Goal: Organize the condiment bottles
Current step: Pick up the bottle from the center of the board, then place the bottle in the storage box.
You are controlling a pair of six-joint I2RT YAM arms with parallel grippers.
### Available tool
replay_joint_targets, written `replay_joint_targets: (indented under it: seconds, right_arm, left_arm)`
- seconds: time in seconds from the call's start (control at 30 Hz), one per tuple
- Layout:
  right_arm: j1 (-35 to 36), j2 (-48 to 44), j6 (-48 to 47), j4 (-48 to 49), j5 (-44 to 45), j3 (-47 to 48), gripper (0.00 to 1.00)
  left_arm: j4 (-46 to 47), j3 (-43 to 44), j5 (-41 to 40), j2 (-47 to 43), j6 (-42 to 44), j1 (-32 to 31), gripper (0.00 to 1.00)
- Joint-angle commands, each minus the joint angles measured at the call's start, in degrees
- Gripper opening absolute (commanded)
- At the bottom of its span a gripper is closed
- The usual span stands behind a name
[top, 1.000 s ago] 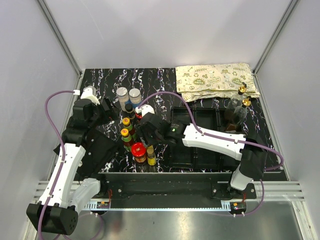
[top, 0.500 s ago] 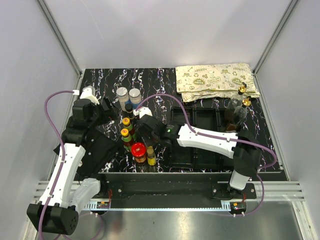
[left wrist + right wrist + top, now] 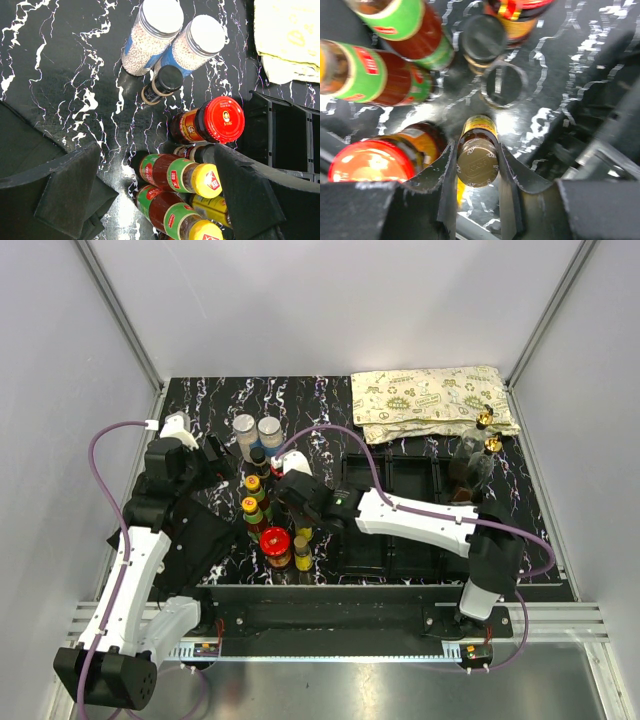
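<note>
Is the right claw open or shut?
Shut on the small brown-capped bottle: the right claw has both fingers pressed against the bottle's sides.

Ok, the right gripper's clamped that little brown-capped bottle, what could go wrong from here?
The right gripper holds the brown-capped bottle up near its cap, so it could swing or slip when lifted. The red-lidded jar stands right beside one finger, so a lift could nudge or topple it.

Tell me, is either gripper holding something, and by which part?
The right gripper has its fingers shut on a brown-capped bottle, by its cap. The left gripper holds nothing.
</note>
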Motion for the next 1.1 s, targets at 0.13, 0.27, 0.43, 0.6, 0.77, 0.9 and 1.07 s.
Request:
replay_joint_targets:
  seconds: [0.13, 0.27, 0.43, 0.6, 0.77, 0.9, 1.07]
  right_arm:
    - [0.43, -11.16, -3.36, -1.51, 12.83, 3.98, 0.0]
    - [0.16, -15.91, -3.63, -2.92, 19.33, 3.28, 0.0]
    - [-2.99, -21.8, -1.88, -7.57, 25.32, 1.52, 0.0]
    - [-11.51, -28.91, 1.46, -10.91, 24.97, -2.25, 0.0]
    - [-19.08, -31.56, 1.82, -13.46, 27.17, -4.11, 0.0]
    - [-23.3, -30.52, 1.82, -13.73, 27.43, -4.81, 0.0]
    - [-26.55, -25.95, 1.47, -11.37, 25.51, -5.69, 0.0]
  left_arm:
    - [1.92, 0.1, 1.13, -0.6, 1.07, 0.4, 0.99]
    - [1.92, 0.02, 1.13, -0.69, 1.07, 0.49, 0.99]
    - [1.92, 0.11, 1.3, -0.69, 0.99, 0.49, 0.99]
    - [2.01, 0.11, 1.39, -0.69, 0.99, 0.49, 0.99]
    - [1.92, 0.28, 1.48, -0.43, 0.99, 0.58, 0.99]
    - [1.92, 0.19, 1.56, -0.42, 1.07, 0.58, 0.99]
    - [1.92, 0.37, 1.57, -0.16, 1.07, 0.66, 0.99]
